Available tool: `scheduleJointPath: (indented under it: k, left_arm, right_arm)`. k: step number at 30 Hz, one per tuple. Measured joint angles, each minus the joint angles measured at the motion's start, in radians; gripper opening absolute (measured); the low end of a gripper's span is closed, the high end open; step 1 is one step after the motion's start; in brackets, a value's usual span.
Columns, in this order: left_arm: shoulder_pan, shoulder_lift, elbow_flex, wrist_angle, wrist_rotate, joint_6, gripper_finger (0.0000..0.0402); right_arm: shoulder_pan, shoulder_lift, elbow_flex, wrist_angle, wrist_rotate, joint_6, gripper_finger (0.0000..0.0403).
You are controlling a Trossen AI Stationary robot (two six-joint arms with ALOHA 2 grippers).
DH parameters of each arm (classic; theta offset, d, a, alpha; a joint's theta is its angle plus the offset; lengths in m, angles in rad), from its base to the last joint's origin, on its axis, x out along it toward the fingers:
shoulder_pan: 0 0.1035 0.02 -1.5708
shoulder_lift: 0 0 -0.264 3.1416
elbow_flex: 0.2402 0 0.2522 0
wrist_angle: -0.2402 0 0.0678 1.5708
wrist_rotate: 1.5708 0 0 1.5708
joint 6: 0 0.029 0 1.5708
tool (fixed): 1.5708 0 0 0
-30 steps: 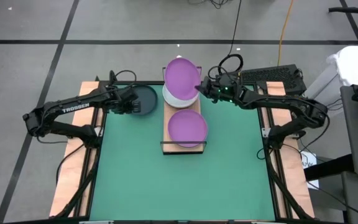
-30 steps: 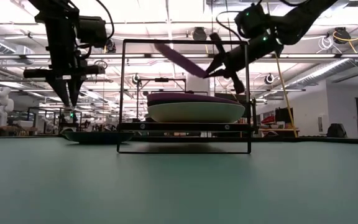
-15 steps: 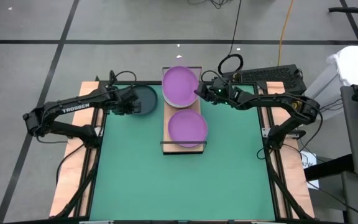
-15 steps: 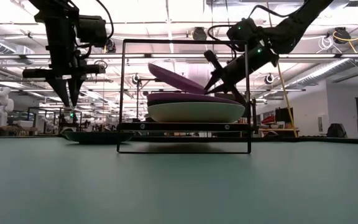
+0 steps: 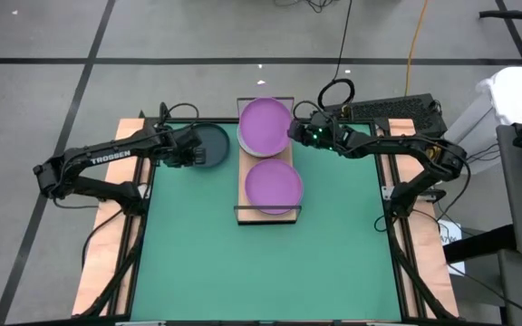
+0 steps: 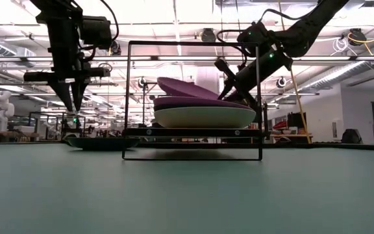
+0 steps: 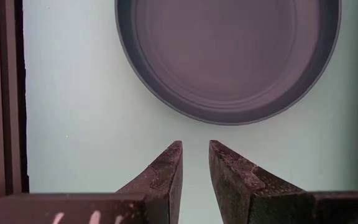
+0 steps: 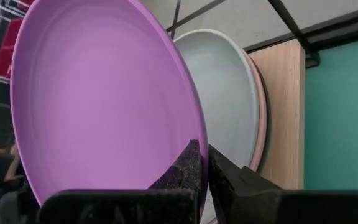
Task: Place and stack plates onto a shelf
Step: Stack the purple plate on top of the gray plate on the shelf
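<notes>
While the near part of the green surface [image 5: 261,263] lies bare, the shelf [image 5: 243,177] stands along the middle of it, a narrow wood board with black wire ends, running from the centre toward the far edge. On its near half one purple plate [image 5: 274,186] lies flat on top of a white plate. On the far half there is a stack: a pale mint plate [image 8: 229,93] on top of a pink plate [image 8: 261,112], whose rim only just shows behind it in the right wrist view. Over this stack the right pincer [image 5: 294,134] holds a second purple plate [image 5: 265,126] by its right rim; the two fingers are closed tight on the rim, one on each face. In the low view this plate [image 6: 187,88] is tilted, with its left edge high and the held edge lower, near the stack, so it is not yet flat on the pale plate. I cannot tell if its low edge touches the stack. The right arm reaches in from the right side, at the far end of the shelf. To the left of the shelf, a dark grey plate [image 5: 208,145] lies flat on the surface near the far left corner. The left pincer [image 7: 194,163] hangs above the near rim of this plate, fingers a little apart with a narrow gap, and it holds nothing.
</notes>
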Motion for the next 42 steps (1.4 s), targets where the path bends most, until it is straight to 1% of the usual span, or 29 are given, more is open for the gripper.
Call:
scheduleJointPath:
  k: [4,10,15,18,28,31,36,42]
  left_arm:
    - [0.0,0.0,0.0,0.0,0.0,0.0,0.0083]
    - [0.0,0.0,0.0,0.0,0.0,-0.003,0.0083]
    - [0.0,0.0,0.0,0.002,-0.001,-0.007,0.0083]
    - [0.0,0.0,0.0,0.004,-0.001,-0.007,0.0083]
    - [-0.002,0.0,0.0,0.005,0.002,-0.05,0.0083]
    - [-0.002,0.0,0.0,0.005,0.002,-0.053,0.0083]
    - [-0.002,0.0,0.0,0.005,0.003,-0.052,0.0083]
    - [-0.002,0.0,0.0,0.006,-0.008,0.011,0.0083]
  right_arm:
    - [0.0,0.0,0.0,0.0,0.031,-0.046,0.0]
    - [0.0,0.011,0.0,0.011,0.064,-0.047,0.0]
    - [0.004,0.084,0.0,0.113,-0.008,-0.027,0.0]
    - [0.01,0.116,-0.001,0.136,-0.002,0.022,0.0]
    - [0.007,0.12,-0.001,0.136,0.005,0.016,0.0001]
    - [0.007,0.12,-0.001,0.096,0.023,0.033,0.0006]
    - [0.006,0.12,-0.001,0.099,0.032,0.043,0.0024]
    - [0.006,0.12,0.0,0.105,0.027,0.043,0.0054]
